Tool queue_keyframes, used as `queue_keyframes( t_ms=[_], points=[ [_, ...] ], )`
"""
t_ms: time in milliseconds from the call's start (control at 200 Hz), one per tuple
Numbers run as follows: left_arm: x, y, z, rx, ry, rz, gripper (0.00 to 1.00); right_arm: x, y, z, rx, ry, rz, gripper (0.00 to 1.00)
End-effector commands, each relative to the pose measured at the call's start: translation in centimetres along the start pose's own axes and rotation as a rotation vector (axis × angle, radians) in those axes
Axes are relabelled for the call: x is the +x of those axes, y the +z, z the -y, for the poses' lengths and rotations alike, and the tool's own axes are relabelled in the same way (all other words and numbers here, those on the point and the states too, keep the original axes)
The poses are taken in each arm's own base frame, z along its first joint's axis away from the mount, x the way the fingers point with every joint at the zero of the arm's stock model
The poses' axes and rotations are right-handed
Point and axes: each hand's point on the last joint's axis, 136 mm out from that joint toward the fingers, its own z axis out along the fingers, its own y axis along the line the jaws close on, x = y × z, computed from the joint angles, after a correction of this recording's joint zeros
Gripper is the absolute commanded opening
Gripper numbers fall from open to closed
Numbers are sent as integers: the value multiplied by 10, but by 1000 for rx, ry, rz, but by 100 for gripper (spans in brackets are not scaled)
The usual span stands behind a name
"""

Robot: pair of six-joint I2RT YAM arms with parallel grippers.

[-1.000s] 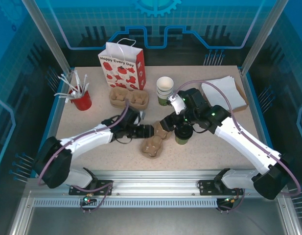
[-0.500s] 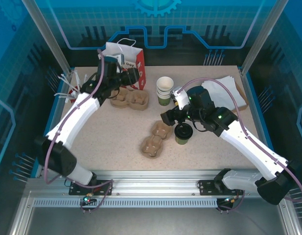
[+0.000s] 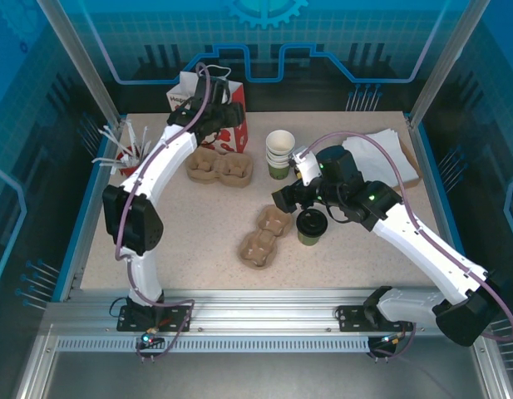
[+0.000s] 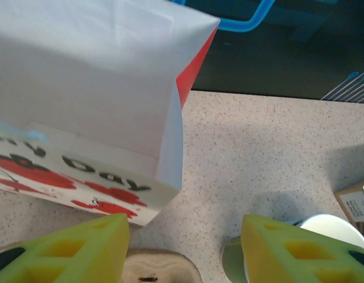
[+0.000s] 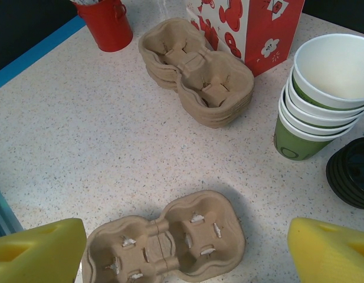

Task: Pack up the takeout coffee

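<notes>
I have the left arm stretched to the back of the worktop [image 3: 189, 241], with the left gripper [image 3: 225, 119] up against the strawberry-print gift bag [image 3: 208, 106]. On the left wrist camera its yellow fingers [image 4: 69, 250] stand partly apart with nothing between them. The bag's white face and red side sit just ahead, and the rim of the stacked pulp carriers [image 4: 161, 268] is below.

The right gripper [image 3: 283, 199] hangs over the middle of the worktop. On its own camera the fingers [image 5: 40, 250] are spread wide and empty, with the single two-cup carrier [image 5: 170, 239] lying between and below them.

The takeout coffee [image 3: 312, 226] stands upright on the worktop with its black lid on. It is just beside the right end of that single carrier, not in it, and close under the right wrist.

Farther back I see the stack of lidless cups [image 5: 323, 94] and a stack of black lids [image 5: 353, 174] beside it. There is also the red cup of stirrers [image 3: 140, 170] and the napkins [image 3: 377, 158] at the right.
</notes>
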Motion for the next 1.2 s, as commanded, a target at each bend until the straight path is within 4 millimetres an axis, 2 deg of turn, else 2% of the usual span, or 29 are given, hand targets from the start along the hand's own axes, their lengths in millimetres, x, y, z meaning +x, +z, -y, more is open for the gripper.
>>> queue_keyframes(
  t_ms=[0,255,400,715,885,1196],
  points=[
    [-7,5,-7,-53,36,7,53,-7,-1,5,15,-2,18,90],
    [-9,16,-10,-88,60,-3,42,-2,0,5,16,5,9,90],
    [-12,17,-14,-111,83,6,28,1,1,5,16,7,7,90],
    [-20,10,-19,-147,124,29,7,5,2,6,18,10,0,91],
    [-33,-2,-21,-169,153,66,0,6,2,6,17,13,-3,91],
    [-72,-30,-24,-233,233,206,0,5,3,5,14,15,-3,91]
  ],
)
